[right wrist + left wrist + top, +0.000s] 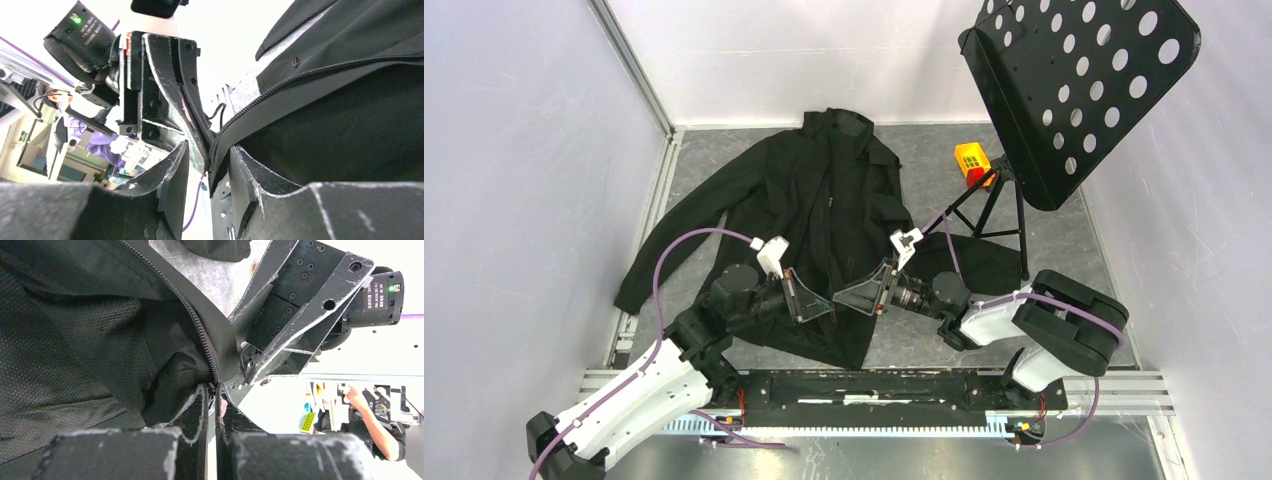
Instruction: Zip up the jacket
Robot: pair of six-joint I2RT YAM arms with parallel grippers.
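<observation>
The black jacket [824, 190] lies spread on the grey table, collar at the far end and front unzipped near the hem. Both grippers meet at its near hem. My left gripper [824, 308] is shut, its fingertips [206, 396] pinching the lower end of the zipper teeth [197, 325] where the mesh lining [75, 355] shows. My right gripper [846, 298] faces it tip to tip. Its jaws stand open in the right wrist view [209, 150], with the same zipper edge [300, 75] hanging between them against the right finger [242, 170].
A black perforated music stand [1084, 80] rises at the far right, its tripod legs [994, 205] beside the jacket's right sleeve. A yellow and red block [972, 162] sits by the stand. White walls close both sides; a metal rail [874, 385] runs along the near edge.
</observation>
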